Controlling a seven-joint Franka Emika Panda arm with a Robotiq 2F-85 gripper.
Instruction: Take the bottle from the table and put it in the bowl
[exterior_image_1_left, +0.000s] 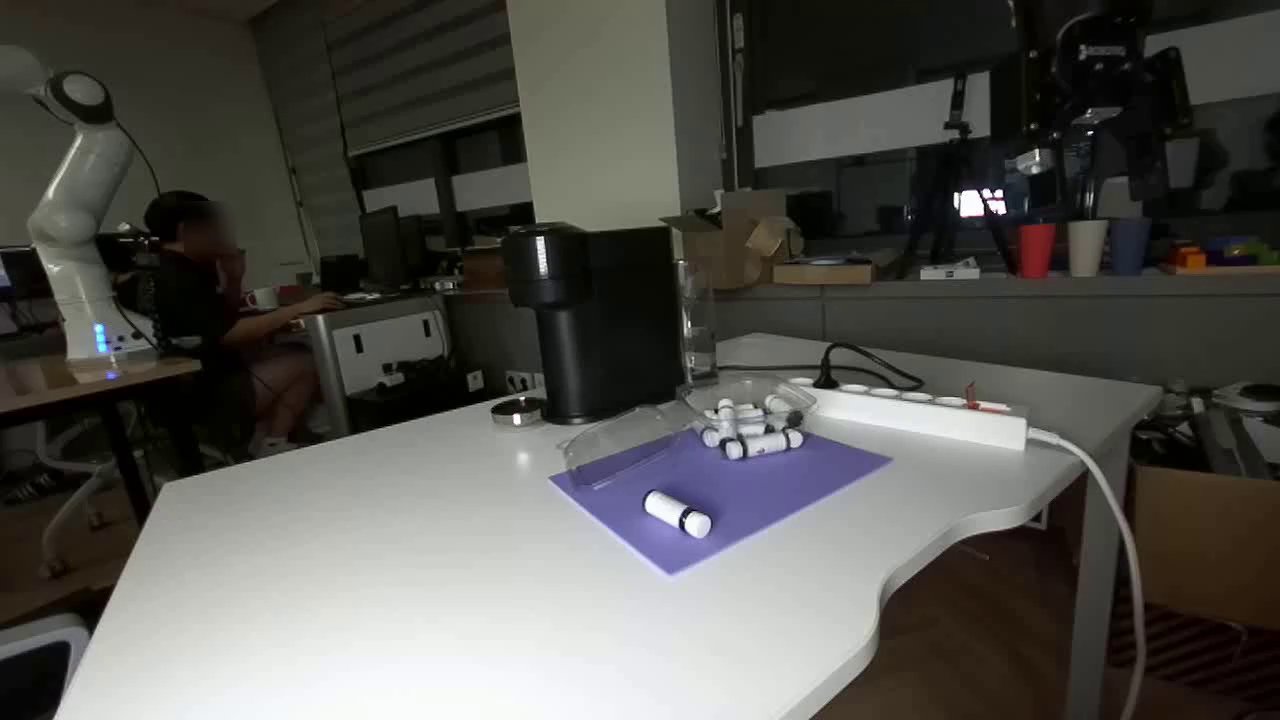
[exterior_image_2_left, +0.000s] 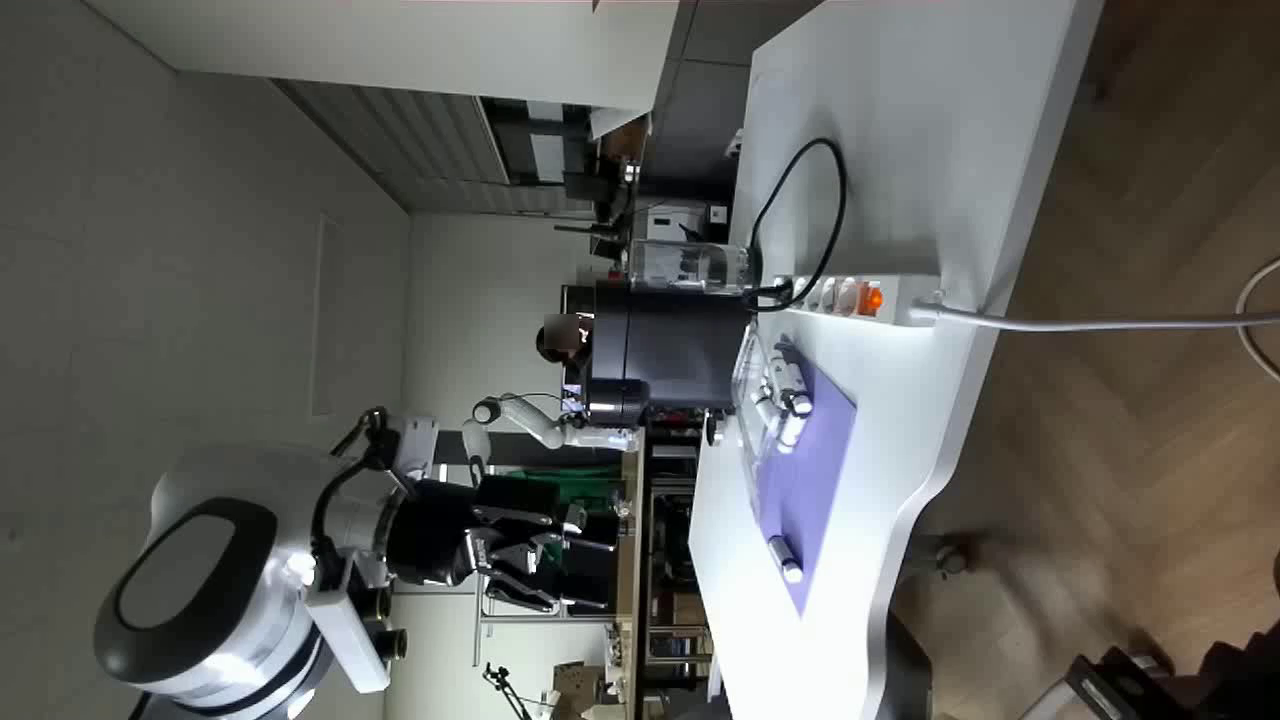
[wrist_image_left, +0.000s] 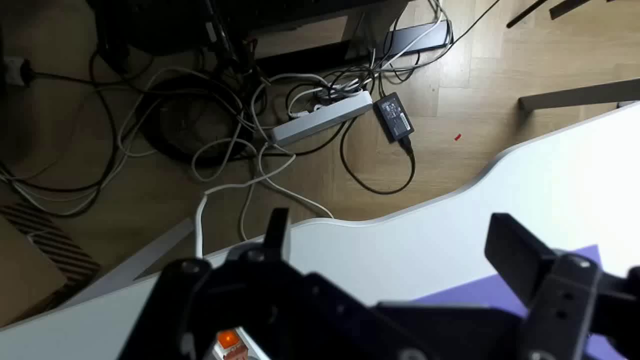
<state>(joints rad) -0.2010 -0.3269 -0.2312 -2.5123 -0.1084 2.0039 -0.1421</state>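
Note:
The bottle (exterior_image_1_left: 677, 513) is a small white cylinder with a black band near one end. It lies on its side on the purple sheet, apart from the others; it also shows in an exterior view turned sideways (exterior_image_2_left: 785, 559). The bowl is a low clear plastic container (exterior_image_1_left: 697, 393) at the sheet's back, with several similar bottles in and against it. My gripper (exterior_image_2_left: 602, 575) hangs high above the table, open, with nothing between its fingers. In the wrist view the gripper (wrist_image_left: 390, 240) frames bare tabletop. The bottle is not visible there.
A clear lid (exterior_image_1_left: 625, 455) leans beside the container. A black coffee machine (exterior_image_1_left: 615, 320) with a water tank stands behind. A white power strip (exterior_image_1_left: 925, 415) with cables lies at the right. The table edge (wrist_image_left: 350, 223) curves; floor cables lie beyond it.

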